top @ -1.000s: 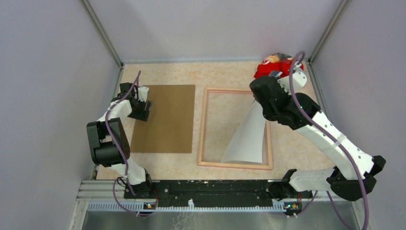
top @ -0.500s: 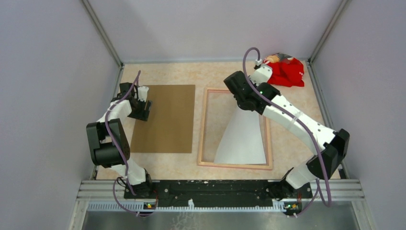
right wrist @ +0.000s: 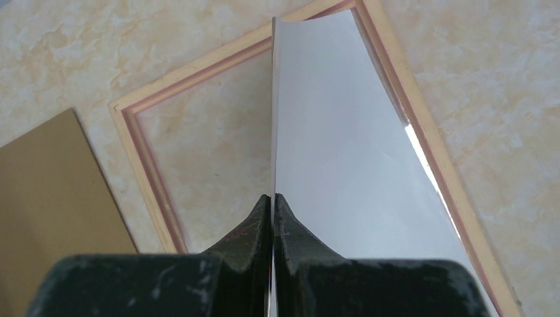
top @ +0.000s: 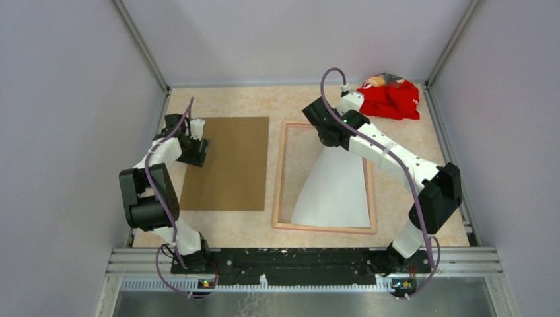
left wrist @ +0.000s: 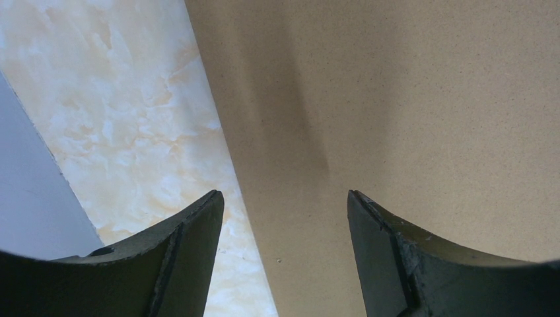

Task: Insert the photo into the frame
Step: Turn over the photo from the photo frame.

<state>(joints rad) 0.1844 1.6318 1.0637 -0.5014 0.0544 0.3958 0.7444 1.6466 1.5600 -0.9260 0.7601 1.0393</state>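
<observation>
The photo (top: 333, 188) shows its white reverse side. Its right edge rests inside the frame (top: 279, 178); its left edge is lifted. My right gripper (top: 328, 140) is shut on that left edge, above the frame's far end. In the right wrist view the photo (right wrist: 343, 132) stands on edge between the fingers (right wrist: 254, 228), over the pale frame (right wrist: 142, 142) with its pink inner lip. My left gripper (top: 197, 146) is open and empty, low over the left edge of the brown backing board (top: 228, 165). The left wrist view shows the board (left wrist: 409, 105) between the fingers (left wrist: 191, 231).
A red cloth item (top: 391, 99) lies at the back right corner. Grey walls enclose the marbled table (top: 251, 102) on three sides. The arm rail (top: 290, 261) runs along the near edge.
My right gripper has carried the photo's left edge leftward, from the frame's right rail toward its far middle. The sheet now covers more of the frame. The left arm has not moved.
</observation>
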